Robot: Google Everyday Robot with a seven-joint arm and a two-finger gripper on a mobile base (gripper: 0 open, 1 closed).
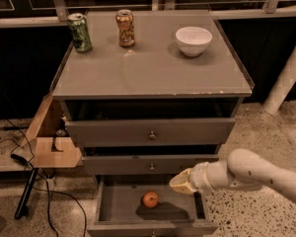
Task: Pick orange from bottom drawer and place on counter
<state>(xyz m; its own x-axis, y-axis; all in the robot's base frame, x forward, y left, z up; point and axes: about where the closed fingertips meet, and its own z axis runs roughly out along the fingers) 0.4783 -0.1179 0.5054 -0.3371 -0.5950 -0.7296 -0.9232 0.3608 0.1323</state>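
The orange lies in the middle of the open bottom drawer, which is pulled out from the grey cabinet. My gripper hangs over the drawer's right part, just above and to the right of the orange, a short gap away from it. The white arm reaches in from the lower right. The counter is the cabinet's flat grey top.
On the counter stand a green can at the back left, a copper can beside it and a white bowl at the back right. A wooden box and cables lie left of the cabinet. A white post stands at right.
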